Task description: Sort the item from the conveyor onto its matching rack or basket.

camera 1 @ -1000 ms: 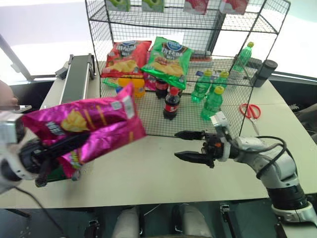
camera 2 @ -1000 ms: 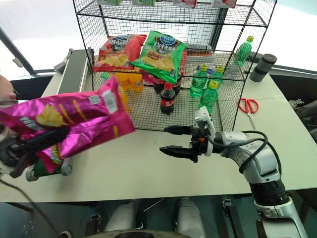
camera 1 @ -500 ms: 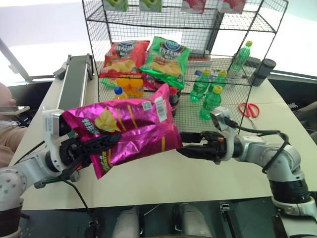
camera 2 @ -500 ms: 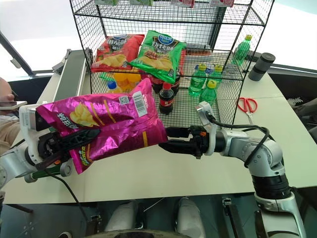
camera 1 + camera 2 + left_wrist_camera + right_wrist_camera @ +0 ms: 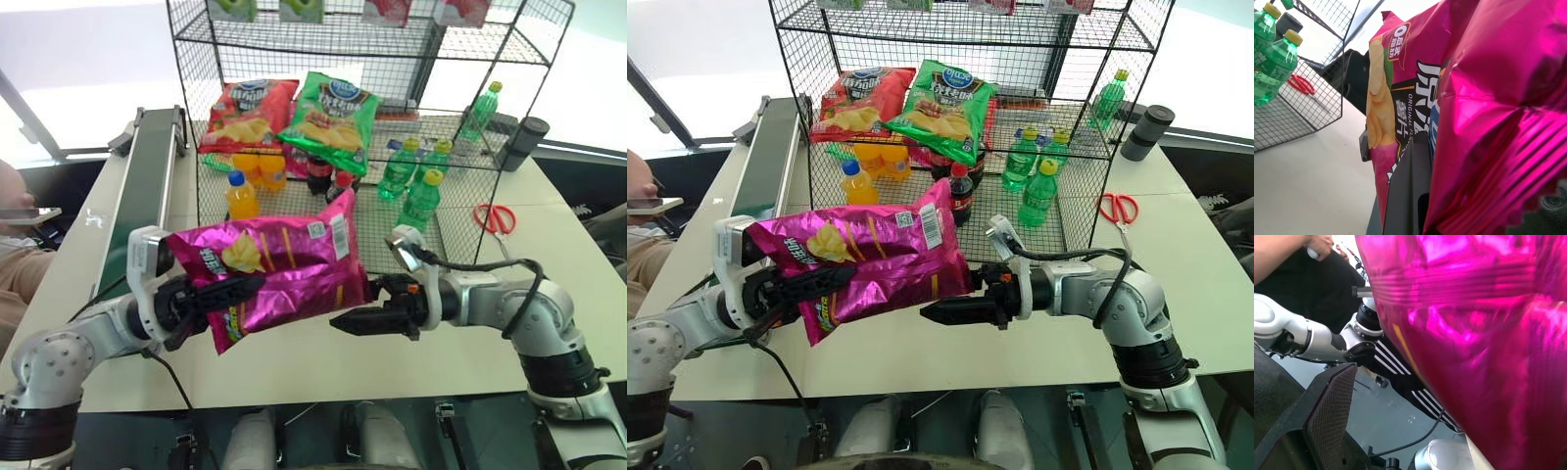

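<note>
The magenta-pink crisp bag (image 5: 279, 269) is being held in the air above the near part of the white table (image 5: 588, 284), lying roughly level with its barcode end pointing right. It is being gripped by the left gripper (image 5: 220, 291), whose black fingers (image 5: 235, 287) are clamped on the bag's left half. In the left wrist view, a dark finger (image 5: 1408, 196) is being pressed against the glossy foil (image 5: 1488, 122).

The right gripper (image 5: 358, 308) is being held just at the bag's right end, pointing left. One finger (image 5: 364, 320) is lying under the bag's lower right corner, and the other is partly hidden behind the bag. The jaws are standing apart about that end, but whether they are touching the foil cannot be told. In the right wrist view, a textured black finger (image 5: 1327, 411) is showing well apart from the pink foil (image 5: 1469, 342).

The dark green conveyor (image 5: 147, 186) is running along the far left of the table. The black wire rack (image 5: 451, 157) is standing beyond the bag, at the far middle. A red bag (image 5: 250, 113) and a green bag (image 5: 333, 117) are leaning on its middle tier, with orange bottles (image 5: 242, 196), cola bottles (image 5: 319, 171) and green bottles (image 5: 421, 201) below them. Red scissors (image 5: 495, 217) and a dark cylinder (image 5: 524, 142) are lying right of the rack. A person (image 5: 20, 245) is sitting at the far left edge.
</note>
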